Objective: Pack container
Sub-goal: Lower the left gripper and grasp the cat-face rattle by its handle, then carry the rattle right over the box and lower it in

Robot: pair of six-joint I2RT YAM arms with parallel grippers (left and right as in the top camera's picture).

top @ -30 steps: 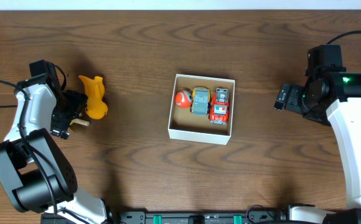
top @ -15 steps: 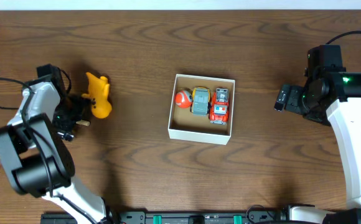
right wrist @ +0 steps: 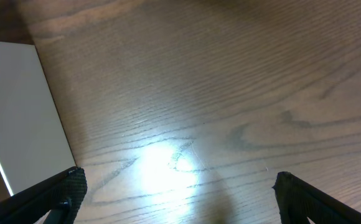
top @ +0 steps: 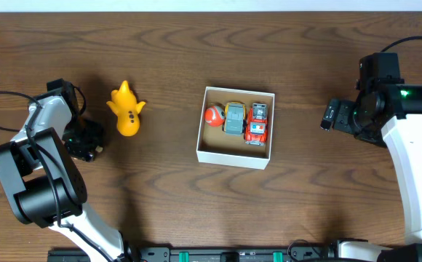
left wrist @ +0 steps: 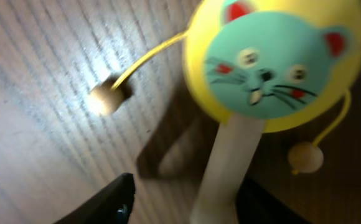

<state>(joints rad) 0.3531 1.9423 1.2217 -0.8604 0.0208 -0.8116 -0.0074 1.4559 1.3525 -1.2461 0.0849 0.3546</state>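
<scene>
Even overhead light, white glare on the table (right wrist: pixel 162 165), blurred left-wrist close-up.

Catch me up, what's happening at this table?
Packing run. The small white cardboard container holds three small toys. The left gripper is at the yellow cat-face drum toy left of the container. Its wooden handle lies between the fingers, grasp unclear. The right gripper hangs open and empty right of the container.
</scene>
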